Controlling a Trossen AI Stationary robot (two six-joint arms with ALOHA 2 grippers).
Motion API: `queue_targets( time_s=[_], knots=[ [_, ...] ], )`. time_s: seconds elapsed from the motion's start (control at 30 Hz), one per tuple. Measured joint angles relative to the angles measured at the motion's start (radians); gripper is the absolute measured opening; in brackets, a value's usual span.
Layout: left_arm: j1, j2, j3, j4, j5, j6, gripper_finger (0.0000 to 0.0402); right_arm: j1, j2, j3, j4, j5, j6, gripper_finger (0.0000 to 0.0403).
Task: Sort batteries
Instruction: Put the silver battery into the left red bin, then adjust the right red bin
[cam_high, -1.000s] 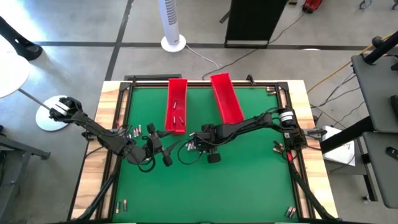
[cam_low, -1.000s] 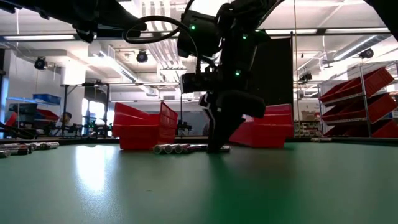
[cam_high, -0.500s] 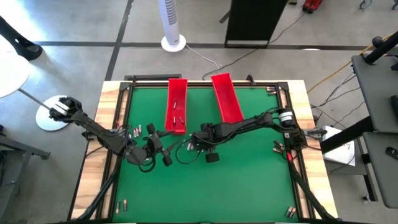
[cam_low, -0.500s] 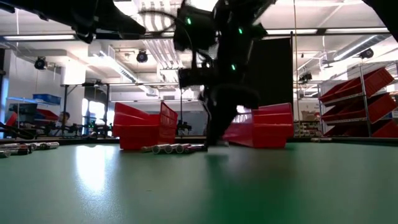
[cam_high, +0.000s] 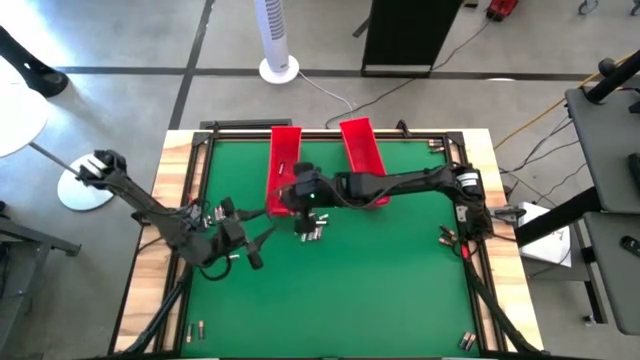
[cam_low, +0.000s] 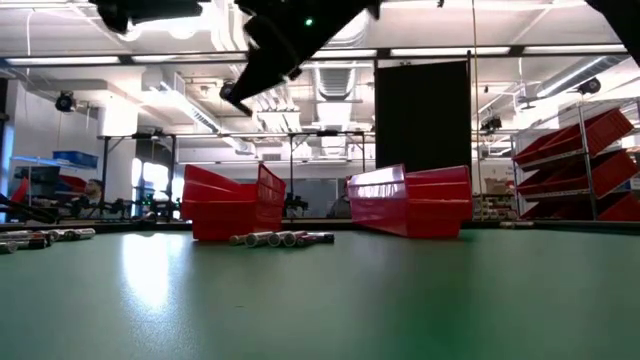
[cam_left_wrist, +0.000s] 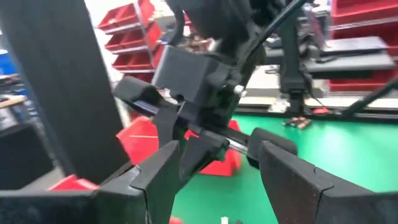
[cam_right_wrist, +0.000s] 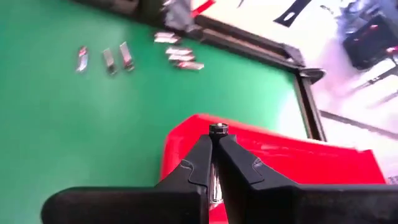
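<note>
High view puts the left gripper (cam_high: 248, 256) waiting over the mat, fingers spread and empty. To its right, the right gripper (cam_right_wrist: 214, 140) is pinched on what looks like a battery (cam_right_wrist: 217, 129), directly above the red tray (cam_right_wrist: 280, 162). Loose batteries (cam_high: 312, 230) lie just in front of it, to the right. Release low, lengthwise. A second ago it was down beside that pile.

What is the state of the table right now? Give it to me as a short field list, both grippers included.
right gripper: shut on a battery, above the near end of the left tray
left gripper: open, empty, over the left part of the mat
loose batteries: small group on the mat beside the left tray
right tray: no gripper over it
</note>
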Motion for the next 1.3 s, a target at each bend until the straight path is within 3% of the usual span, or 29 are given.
queue_targets(
  time_s=[0.2,0.37,0.57,0.7,0.83,1.03,1.13,1.3],
  knots=[
    [-0.085,-0.017,-0.003,-0.024,-0.084,0.006,0.0199,-0.048,0.070,-0.014,0.161,-0.007,0.088,0.0013],
    [-0.112,-0.017,-0.003,-0.026,-0.112,0.010,0.0199,-0.058,0.112,-0.016,0.133,0.015,0.106,0.0021],
    [-0.112,-0.008,-0.004,-0.060,-0.131,-0.017,0.0199,-0.055,0.040,-0.015,0.080,0.017,0.151,0.0113],
    [-0.112,-0.005,-0.004,-0.058,-0.133,-0.027,0.0199,-0.053,-0.056,-0.014,-0.004,0.019,0.172,0.0180],
    [-0.112,-0.005,-0.004,-0.056,-0.133,-0.037,0.0199,-0.052,-0.163,-0.014,-0.215,0.020,0.168,0.0218],
    [-0.110,-0.005,-0.005,-0.053,-0.134,-0.037,0.0199,-0.047,-0.290,-0.097,-0.666,0.042,0.207,0.0232],
    [-0.103,-0.005,-0.005,-0.052,-0.134,-0.035,0.0199,-0.047,-0.334,-0.197,-0.756,0.034,0.251,0.0233],
    [-0.087,-0.005,-0.005,-0.051,-0.133,-0.037,0.0199,-0.047,-0.367,-0.367,-0.758,0.032,0.276,0.0235]
  ],
)
